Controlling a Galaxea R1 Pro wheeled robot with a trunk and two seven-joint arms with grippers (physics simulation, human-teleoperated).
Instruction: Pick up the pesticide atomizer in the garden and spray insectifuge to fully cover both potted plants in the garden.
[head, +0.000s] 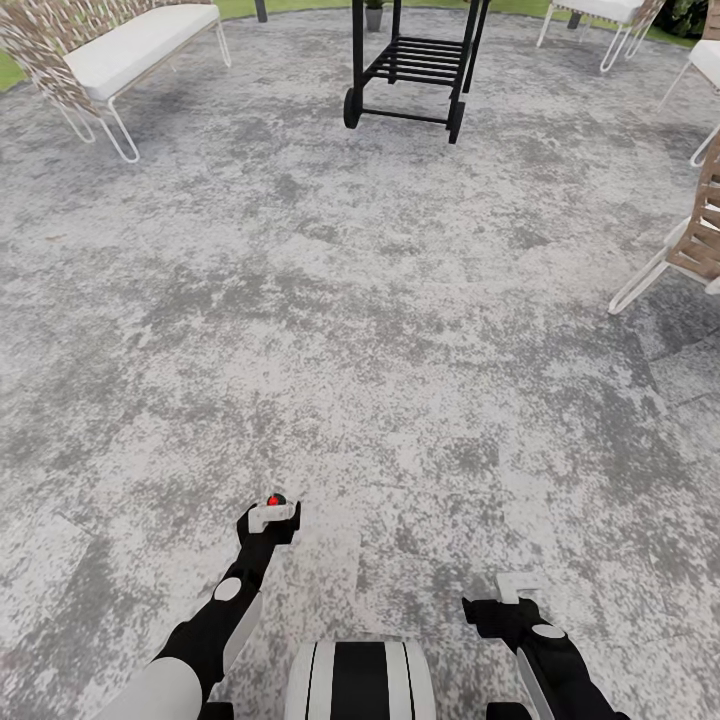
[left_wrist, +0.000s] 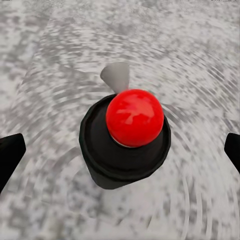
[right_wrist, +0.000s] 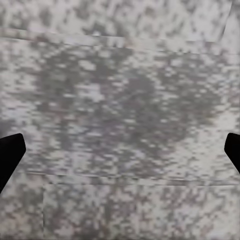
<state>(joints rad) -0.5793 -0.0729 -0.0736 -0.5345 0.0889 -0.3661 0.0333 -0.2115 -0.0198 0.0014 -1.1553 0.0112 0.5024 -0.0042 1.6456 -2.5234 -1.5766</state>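
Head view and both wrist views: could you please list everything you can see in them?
pesticide atomizer: one, black with a red dot on top, between the left jaws
paved patch: one, mottled grey, under everything
cart: one, black, wheeled, far centre
bench: one, white cushion, far left
chairs: three, brown woven backs, white legs, right edge and top right
left gripper: black and white, jaws wide apart around the atomizer
right gripper: black and white, jaws apart, over bare paving
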